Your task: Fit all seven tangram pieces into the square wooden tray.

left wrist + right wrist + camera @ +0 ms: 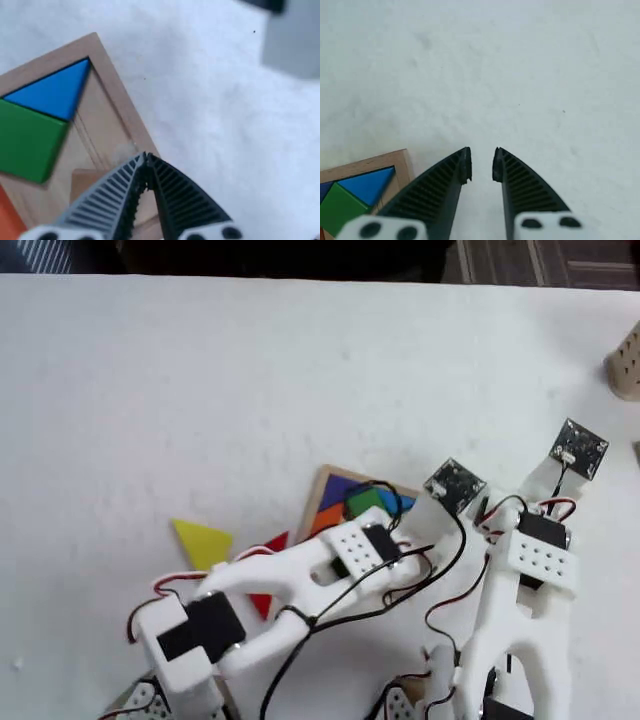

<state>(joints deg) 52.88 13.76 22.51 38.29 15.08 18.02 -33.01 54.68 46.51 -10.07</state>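
1. Jaws on your left gripper (pixel 146 162) are pressing together with nothing between them. The tips are hovering over a bare stretch of the wooden tray (pixel 117 95), just inside its rim.
2. Seated pieces are lying just beyond those tips. The blue triangle (pixel 55 92) is touching the green square (pixel 27 137), and an orange piece (pixel 7 217) is sitting beside the square.
3. Your right gripper (pixel 481 164) is hanging over bare table (pixel 300 370) with its jaws parting only slightly and pinching nothing. The tray's corner is lying just beside one jaw.
4. Two pieces are waiting outside the tray, back behind the left gripper toward that arm's base. They are the yellow triangle (pixel 203 540) and the red triangle (pixel 275 543). The red one is lying partly under the arm.
5. Judging from this, you are between placements and the next piece is needing fetching.
6. You are doing this well if you are lifting clear of the rim before swinging back.
7. You are also doing well if you are spreading the jaws before descending, so they are not nudging the piece away.
8. Gripping across two straight edges is making it easier to turn the piece to match the bare slot.
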